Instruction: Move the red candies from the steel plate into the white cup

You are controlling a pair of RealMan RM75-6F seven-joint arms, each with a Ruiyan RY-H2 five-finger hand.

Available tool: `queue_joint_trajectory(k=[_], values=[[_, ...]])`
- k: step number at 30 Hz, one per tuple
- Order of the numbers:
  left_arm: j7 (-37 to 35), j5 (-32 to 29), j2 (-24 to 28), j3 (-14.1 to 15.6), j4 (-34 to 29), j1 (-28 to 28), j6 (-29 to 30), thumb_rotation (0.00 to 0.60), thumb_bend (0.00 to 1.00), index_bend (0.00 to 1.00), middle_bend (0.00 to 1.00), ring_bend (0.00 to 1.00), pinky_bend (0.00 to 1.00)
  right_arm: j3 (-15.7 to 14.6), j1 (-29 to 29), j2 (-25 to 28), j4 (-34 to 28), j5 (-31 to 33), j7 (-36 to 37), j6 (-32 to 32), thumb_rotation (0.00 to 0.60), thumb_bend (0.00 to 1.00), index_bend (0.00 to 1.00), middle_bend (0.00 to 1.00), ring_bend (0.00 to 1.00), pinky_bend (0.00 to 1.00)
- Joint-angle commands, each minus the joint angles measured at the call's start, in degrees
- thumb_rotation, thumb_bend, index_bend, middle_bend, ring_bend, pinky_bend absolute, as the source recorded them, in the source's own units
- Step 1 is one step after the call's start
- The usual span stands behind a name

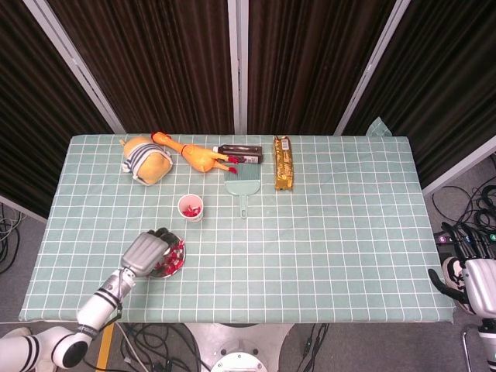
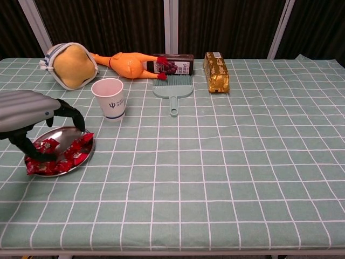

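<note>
The red foil-wrapped candies (image 2: 58, 152) lie heaped in the shallow round steel plate (image 2: 60, 134) near the table's front left corner, with the white paper cup (image 2: 109, 98) standing apart from it toward the back edge; the head view shows a few red pieces already inside the cup. The left hand (image 2: 29, 116) hangs over the plate, fingers (image 2: 71, 114) spread and curved down, tips among or just above the wrappers; nothing looks pinched yet. The right hand (image 1: 465, 283) sits off the table's right front corner, and I cannot tell how its fingers lie. The candies look light, small and crinkly, probably slippery in foil, so a thumb-and-finger pinch across one wrapper's body seems best, taken from the pile's top.
</note>
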Motion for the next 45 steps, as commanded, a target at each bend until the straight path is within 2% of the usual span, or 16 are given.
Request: queue_joint_trajectory(k=[1,18,27,35,45], values=[[1.3,-1.3,-1.0,0.0,1.0,-0.2,-1.1,0.600,0.24,0.38,0.39,0.23,0.39,0.0,0.1,0.0,0.1,0.0,0.0,-0.1,0.600,0.25,0.00,0.15,0.00,0.08],[2.3,-0.7,-3.6,0.2,4.8,-0.4,-2.7,0.600,0.26,0.41,0.39,0.25,0.41,0.0,0.3,-0.1,-0.1,0.3,-0.2,-0.6,0.600,0.25,0.00,0.15,0.00,0.08],[2.2,-1.9,-3.0,0.3,5.3,0.6,-2.5,0.600,0.26,0.46,0.39,0.25,0.43,-0.1,0.3,0.0,-0.5,0.2,-0.5,-0.6,0.600,0.25,0.00,0.15,0.00,0.08],[-0.2,-1.5,-4.2,0.0,7.7,0.8,-3.0,0.600,0.27,0.49,0.41,0.28,0.51,-0.1,0.2,0.2,-0.9,0.2,-0.9,-0.5,0.600,0.25,0.00,0.15,0.00,0.08],[-3.0,-0.1,-5.3,-0.2,10.5,0.9,-3.5,0.600,0.32,0.55,0.48,0.41,0.63,-0.2,0.2,0.4,-1.3,0.1,-1.1,-0.5,0.600,0.25,0.00,0.16,0.00,0.08]])
